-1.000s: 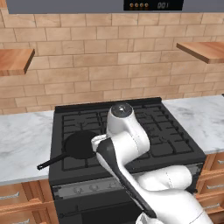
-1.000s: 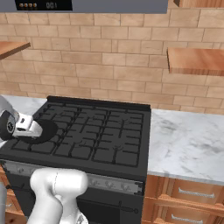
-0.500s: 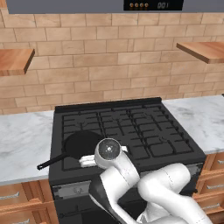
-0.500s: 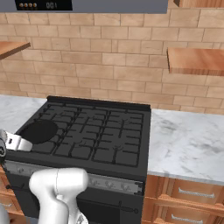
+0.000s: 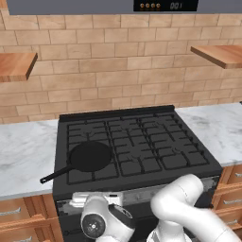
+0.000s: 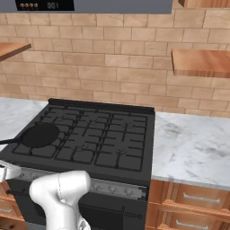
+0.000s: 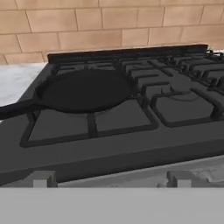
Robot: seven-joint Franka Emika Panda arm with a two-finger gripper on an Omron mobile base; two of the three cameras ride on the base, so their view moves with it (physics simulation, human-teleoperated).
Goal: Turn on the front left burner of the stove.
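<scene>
Black cast iron covers the stove (image 5: 137, 142) set between marble bench (image 5: 23, 151) runs, and the front left burner (image 7: 87, 124) sits at its near-left corner, partly under a round matte skillet (image 5: 90, 156). Small grey knobs (image 7: 41, 178) on the front strip look rigid and likely smooth, best pinched across the sides; the pincer is wide open.

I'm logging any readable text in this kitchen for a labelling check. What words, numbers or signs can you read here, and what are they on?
"001": pale digits on the dark display panel set in the grey hood above the stove; the same digits show on it in the right base view.
Four small orange marks beside those digits: too small to read as text.
Knobs on the stove's grey front strip: no legible markings.
Nothing readable on the skillet or shelves.
</scene>
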